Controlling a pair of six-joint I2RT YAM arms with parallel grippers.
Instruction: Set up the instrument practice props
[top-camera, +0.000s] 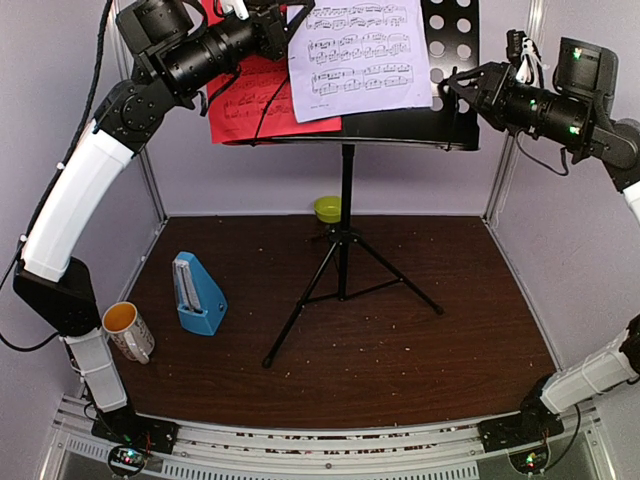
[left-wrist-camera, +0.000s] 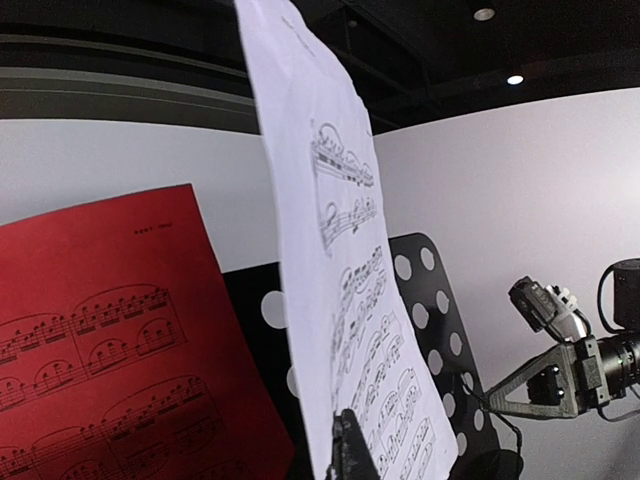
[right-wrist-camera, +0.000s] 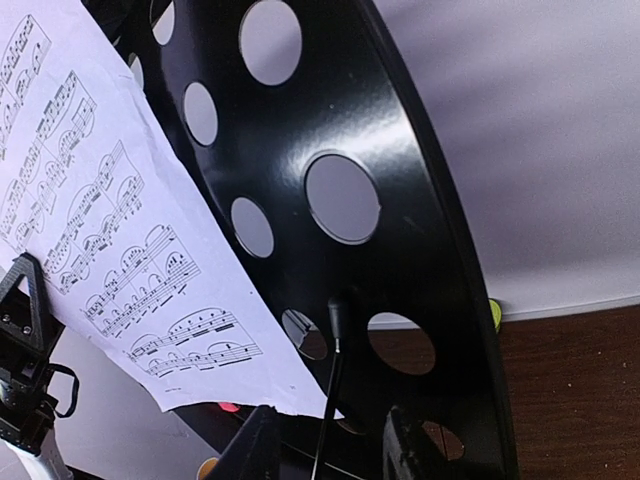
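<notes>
The black perforated music stand (top-camera: 450, 40) stands on tripod legs at mid-table. The red music sheet (top-camera: 250, 100) rests on the left of its desk. My left gripper (top-camera: 268, 22) is shut on the upper left edge of the white music sheet (top-camera: 360, 50), which hangs in front of the desk. In the left wrist view the white sheet (left-wrist-camera: 330, 250) is pinched edge-on by my left gripper (left-wrist-camera: 345, 445), with the red sheet (left-wrist-camera: 110, 340) behind it. My right gripper (top-camera: 450, 85) is open at the desk's right side; in its own view the right gripper (right-wrist-camera: 330, 445) faces the desk (right-wrist-camera: 400, 130). The blue metronome (top-camera: 197, 295) stands at the left.
A white mug (top-camera: 128, 330) with a yellow inside stands at the near left. A small lime-green bowl (top-camera: 327, 208) sits behind the stand's pole. The tripod legs (top-camera: 300, 320) spread over the table's middle. Walls close the back and both sides.
</notes>
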